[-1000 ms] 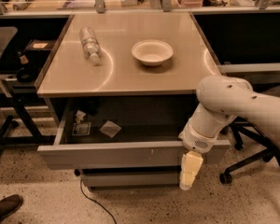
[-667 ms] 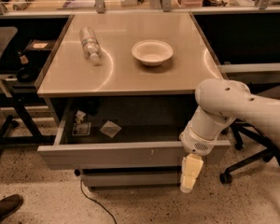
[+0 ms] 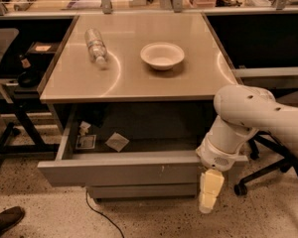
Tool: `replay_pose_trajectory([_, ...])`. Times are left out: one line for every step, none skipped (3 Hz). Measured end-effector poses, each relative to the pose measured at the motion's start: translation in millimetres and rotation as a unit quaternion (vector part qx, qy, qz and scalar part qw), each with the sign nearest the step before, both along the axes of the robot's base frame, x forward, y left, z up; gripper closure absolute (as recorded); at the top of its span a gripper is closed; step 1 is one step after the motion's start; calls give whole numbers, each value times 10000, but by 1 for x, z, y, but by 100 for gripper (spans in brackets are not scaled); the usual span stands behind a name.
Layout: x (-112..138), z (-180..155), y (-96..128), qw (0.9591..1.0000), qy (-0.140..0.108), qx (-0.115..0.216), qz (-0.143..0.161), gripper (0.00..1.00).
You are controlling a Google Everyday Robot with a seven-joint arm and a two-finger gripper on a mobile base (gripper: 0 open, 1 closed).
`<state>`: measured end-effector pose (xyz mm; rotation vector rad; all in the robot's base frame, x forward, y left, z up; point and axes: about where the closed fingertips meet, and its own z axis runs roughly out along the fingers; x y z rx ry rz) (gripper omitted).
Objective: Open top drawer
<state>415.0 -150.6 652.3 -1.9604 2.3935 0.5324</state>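
The top drawer (image 3: 124,174) is a wide grey handle-less drawer under the table top. It stands pulled out toward me, its front panel marked with small white scuffs. Inside lie a few small packets and papers (image 3: 117,141). My gripper (image 3: 209,194) hangs pointing down in front of the drawer's right end, its fingers reaching below the front panel's lower edge, on my white arm (image 3: 243,118). A narrower grey drawer (image 3: 139,191) shows below, pushed in.
A plastic bottle (image 3: 96,46) lies on the beige table top (image 3: 139,78) next to a white bowl (image 3: 162,55). An office chair base (image 3: 260,170) stands to the right. A black frame (image 3: 15,118) and a shoe (image 3: 5,221) are at left. A cable (image 3: 97,213) runs on the floor.
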Motion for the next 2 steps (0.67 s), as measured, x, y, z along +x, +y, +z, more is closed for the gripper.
replay_pose_trajectory([-17,10,-8,10000,77,20,43,0])
replay_pose_trajectory([-67,41,-33,9998,159,46,67,0])
